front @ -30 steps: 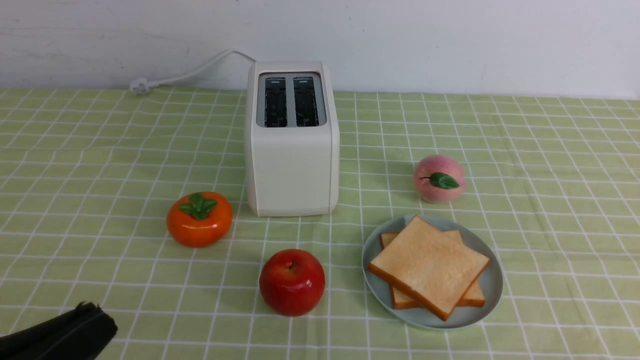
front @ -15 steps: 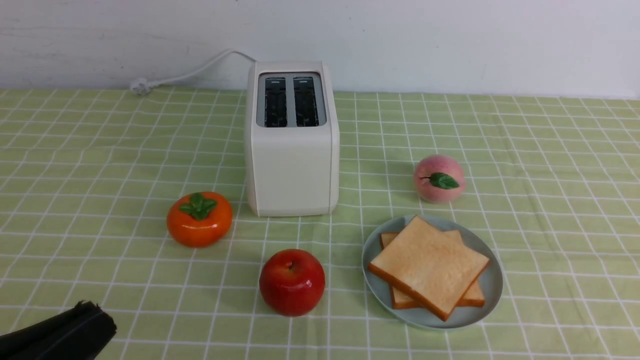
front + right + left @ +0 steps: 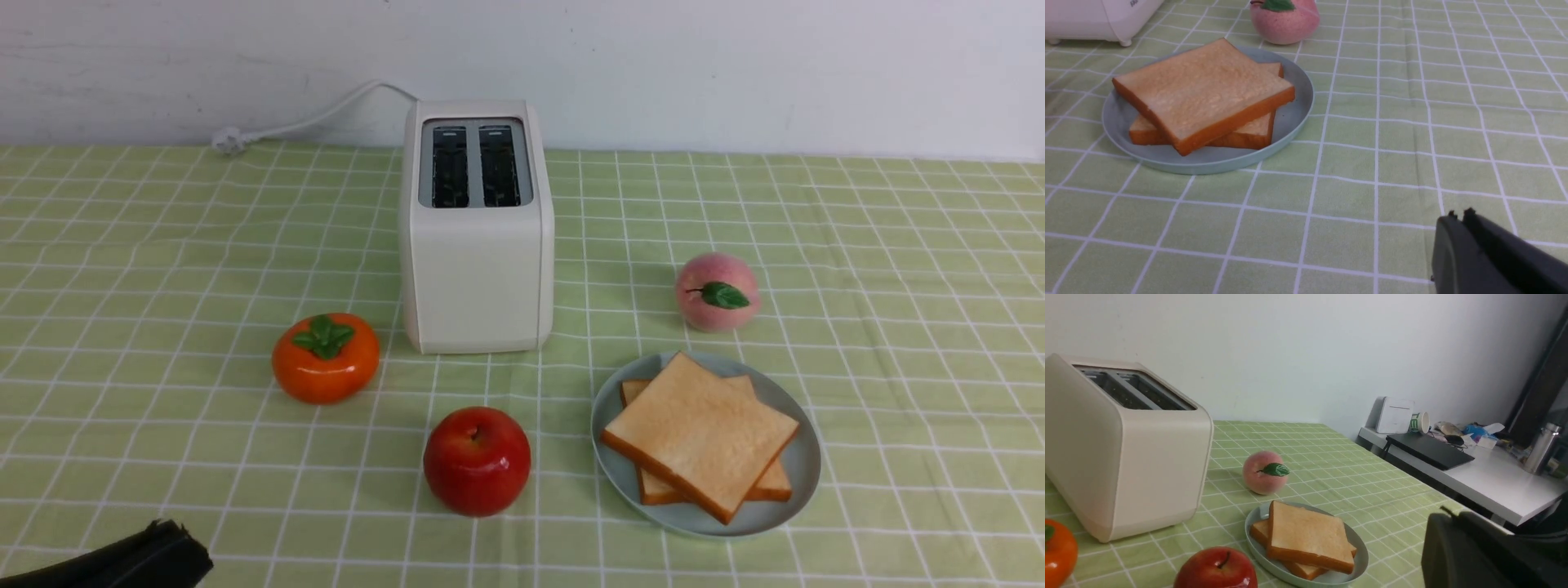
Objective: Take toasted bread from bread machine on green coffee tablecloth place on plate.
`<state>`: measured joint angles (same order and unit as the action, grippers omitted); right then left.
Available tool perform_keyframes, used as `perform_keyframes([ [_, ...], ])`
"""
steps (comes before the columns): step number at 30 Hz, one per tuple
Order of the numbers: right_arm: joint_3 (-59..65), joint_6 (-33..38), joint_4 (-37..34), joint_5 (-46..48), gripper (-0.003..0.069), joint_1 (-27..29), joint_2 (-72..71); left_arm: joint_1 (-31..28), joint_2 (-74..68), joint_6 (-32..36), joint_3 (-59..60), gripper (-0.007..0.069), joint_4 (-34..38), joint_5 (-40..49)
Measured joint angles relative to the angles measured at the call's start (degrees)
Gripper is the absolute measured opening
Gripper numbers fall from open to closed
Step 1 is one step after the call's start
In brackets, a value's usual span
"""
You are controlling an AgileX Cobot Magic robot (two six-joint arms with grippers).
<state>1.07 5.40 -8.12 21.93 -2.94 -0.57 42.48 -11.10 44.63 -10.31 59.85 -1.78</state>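
Two slices of toast are on the plate, so the job looks done. What is left, I think, is to bring both arms home gently and not bump a thing.

On the left side, the left gripper [image 3: 184, 543] is closed, with nothing in it. It should go back low and slow, away from the food. Next comes the persimmon [image 3: 326, 359], sitting on the green cloth [image 3: 204, 425]. It is round and could roll if the arm swings wide.

Then there is the toaster [image 3: 478, 278], with both slots empty. Its white cord [image 3: 326, 110] runs off behind it to the left, and a finger could snag on that. The red apple [image 3: 477, 461] is in front of the toaster, between the left gripper and the plate, so it is most in the way if that arm has to go across.

On the right is the plate [image 3: 804, 490]. The top slice [image 3: 702, 433] lies turned across the bottom slice [image 3: 771, 482], and a knock could slide it. The peach [image 3: 718, 292] is just behind the plate. The right gripper [image 3: 1459, 218] is closed and holds nothing. It should stay clear of the rim.
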Motion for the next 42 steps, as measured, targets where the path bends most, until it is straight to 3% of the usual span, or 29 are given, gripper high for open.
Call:
perform_keyframes([
  [4, 0.0, 0.0, 0.0, 0.0, 0.0031, 0.0, 0.0, 0.0, 0.0, -13.0, 0.0, -0.0013, -14.0, 1.3],
  [8, 0.0, 0.0, 0.0, 0.0, 0.0032, 0.0, 0.0, 0.0, 0.0, -16.3, 0.0, -0.0013, -17.9, 1.8],
  [18, 0.0, 0.0, 0.0, 0.0, 0.0041, 0.0, 0.0, -0.7, 0.0, -17.2, 0.5, -0.0013, -21.1, 0.4],
  [21, 0.0, 0.0, 0.0, 0.0, 0.0043, 0.0, 0.0, -4.6, 0.0, -19.8, 0.6, -0.0013, -25.5, 1.8],
  [31, 0.0, 0.0, 0.0, 0.0, 0.006, 0.0, 0.0, -27.6, 6.5, -44.6, 1.7, -0.0013, -51.7, 11.7],
  [35, 0.0, 0.0, 0.0, 0.0, 0.0066, 0.0, 0.0, -33.1, 10.7, -48.0, 5.2, -0.0013, -55.8, 12.4],
  [42, 0.0, 0.0, 0.0, 0.0, 0.0066, 0.0, 0.0, -38.6, 11.7, -48.7, 11.8, -0.0013, -54.6, 16.0],
])
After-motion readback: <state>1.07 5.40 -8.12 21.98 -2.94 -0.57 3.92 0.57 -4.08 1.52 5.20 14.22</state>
